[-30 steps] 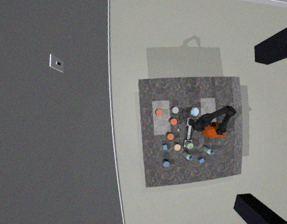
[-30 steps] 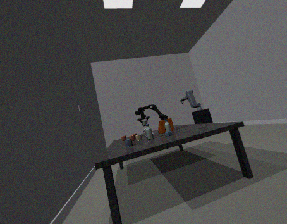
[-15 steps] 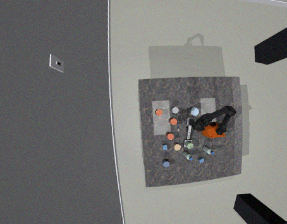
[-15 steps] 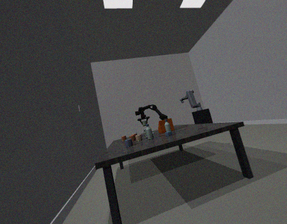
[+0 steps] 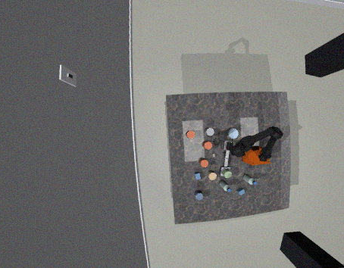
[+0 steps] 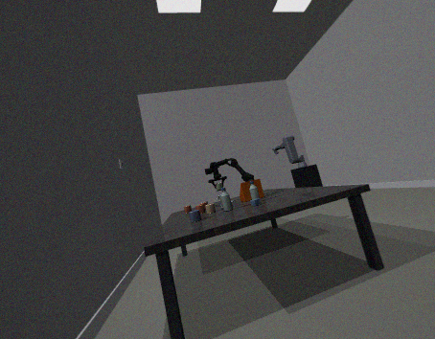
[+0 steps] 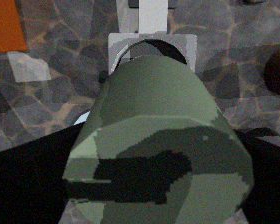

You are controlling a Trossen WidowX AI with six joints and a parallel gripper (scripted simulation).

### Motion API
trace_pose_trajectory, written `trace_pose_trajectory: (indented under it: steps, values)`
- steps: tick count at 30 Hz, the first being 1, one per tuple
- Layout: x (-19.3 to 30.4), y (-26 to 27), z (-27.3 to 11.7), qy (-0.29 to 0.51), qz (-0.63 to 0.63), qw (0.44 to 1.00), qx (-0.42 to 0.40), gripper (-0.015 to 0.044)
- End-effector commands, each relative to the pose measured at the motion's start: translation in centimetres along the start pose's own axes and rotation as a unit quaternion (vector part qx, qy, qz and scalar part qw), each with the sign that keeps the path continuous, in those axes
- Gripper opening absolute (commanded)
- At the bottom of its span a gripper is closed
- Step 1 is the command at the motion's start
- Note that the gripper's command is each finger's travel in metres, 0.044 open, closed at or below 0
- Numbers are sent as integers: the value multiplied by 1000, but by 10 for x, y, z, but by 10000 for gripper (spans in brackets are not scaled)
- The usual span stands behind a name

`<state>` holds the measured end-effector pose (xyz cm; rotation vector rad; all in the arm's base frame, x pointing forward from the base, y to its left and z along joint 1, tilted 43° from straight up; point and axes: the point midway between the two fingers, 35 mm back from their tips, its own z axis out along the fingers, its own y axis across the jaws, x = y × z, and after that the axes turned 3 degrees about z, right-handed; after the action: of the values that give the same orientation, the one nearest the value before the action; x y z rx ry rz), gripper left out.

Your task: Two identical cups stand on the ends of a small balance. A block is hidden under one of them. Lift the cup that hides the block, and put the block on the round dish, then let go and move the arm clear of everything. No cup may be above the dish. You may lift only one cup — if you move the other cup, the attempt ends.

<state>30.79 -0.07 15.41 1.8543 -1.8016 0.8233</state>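
My gripper (image 5: 229, 146) (image 6: 218, 183) (image 7: 152, 130) is shut on a green cup (image 7: 158, 95) (image 6: 219, 186) and holds it above one end of the pale balance (image 5: 226, 158) (image 7: 153, 17). The square end plate (image 7: 190, 45) with its round rim shows behind the cup; the cup hides much of it, and I see no block there. The other, identical green cup (image 5: 227, 173) stands on the far end of the balance. A light-blue round thing (image 5: 233, 133), apparently the dish, lies beside the arm; a sliver of it shows in the wrist view (image 7: 82, 119).
Orange-red cups (image 5: 190, 135) (image 5: 207, 145) (image 5: 204, 163), a white round thing (image 5: 210, 132) and a tan cup (image 5: 212, 176) stand left of the balance. Two bottles (image 5: 224, 185) (image 5: 249, 179), blue blocks (image 5: 198, 176) (image 5: 241, 191) and a blue cup (image 5: 199, 195) stand around its far end.
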Motion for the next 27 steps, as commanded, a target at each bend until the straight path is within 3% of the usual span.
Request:
trace_pose_trajectory:
  steps: [1,19,27]
  values:
    - [0,0,0,0,0,1000,1,0]
    - [1,0,1,-1,0,1000,0,0]
    - [43,19,26,-24,3,1000,-11,0]
